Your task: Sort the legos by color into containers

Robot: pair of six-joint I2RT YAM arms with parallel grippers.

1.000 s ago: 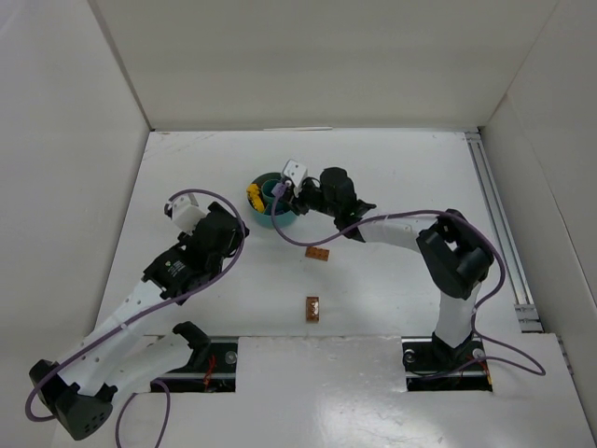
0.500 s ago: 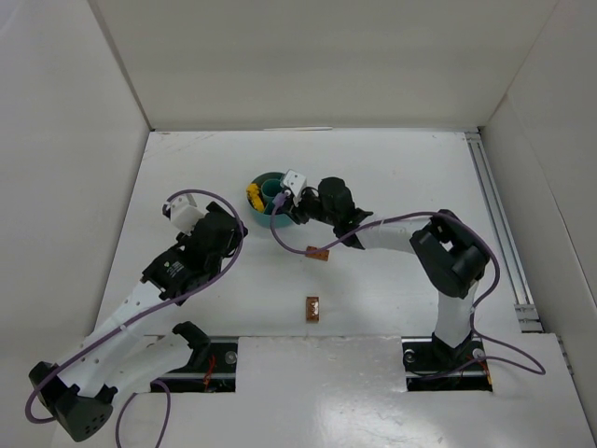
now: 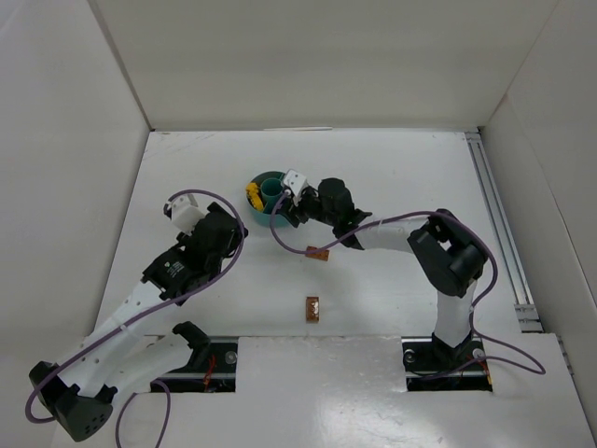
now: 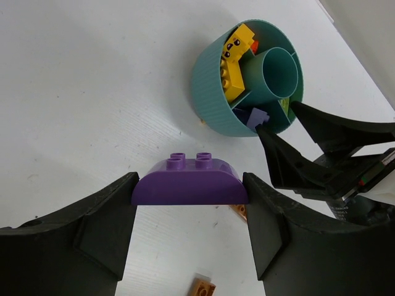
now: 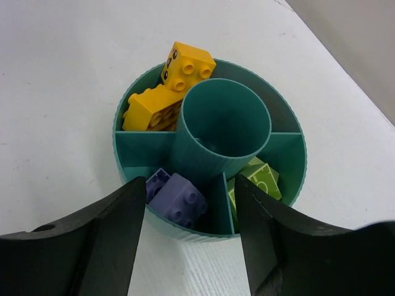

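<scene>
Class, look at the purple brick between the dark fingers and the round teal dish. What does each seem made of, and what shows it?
Purple brick: likely hard moulded plastic, smooth, slight sheen; crisp studs, even colour. Teal dish: probably plastic too, matte; fine ribbing outside, thin uniform dividers.

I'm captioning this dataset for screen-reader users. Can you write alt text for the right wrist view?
A round teal dish seen from above holds yellow bricks, purple bricks and lime green bricks, each colour in its own section around a centre well. The right end effector stands open at the bottom edge, its dark fingers framing the purple bricks.
</scene>
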